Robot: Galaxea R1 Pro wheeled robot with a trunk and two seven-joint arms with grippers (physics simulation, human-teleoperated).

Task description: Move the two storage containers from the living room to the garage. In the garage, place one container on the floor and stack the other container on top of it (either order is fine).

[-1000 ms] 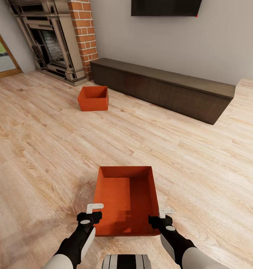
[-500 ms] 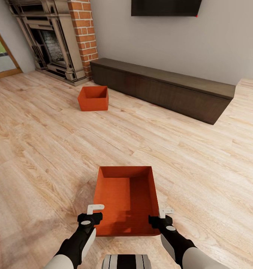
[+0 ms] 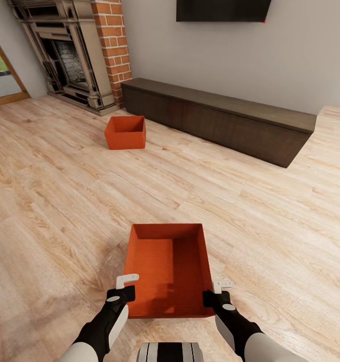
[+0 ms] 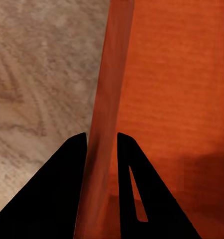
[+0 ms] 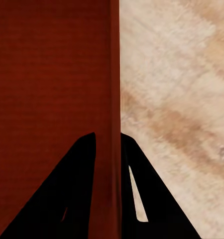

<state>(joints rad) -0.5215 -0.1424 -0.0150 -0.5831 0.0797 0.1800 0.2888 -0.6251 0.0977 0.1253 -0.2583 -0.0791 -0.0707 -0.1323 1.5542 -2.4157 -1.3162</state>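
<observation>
Two grippers of mine clamp the near storage container (image 3: 169, 269) at lower centre: left gripper (image 3: 124, 287) pinching its left wall, right gripper (image 3: 214, 292) its right wall. Farther off, upper left, the second storage container (image 3: 125, 132) sits before the dark bench (image 3: 220, 118).

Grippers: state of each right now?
Left gripper: shut on the near container's left wall.
Right gripper: shut on its right wall.
</observation>
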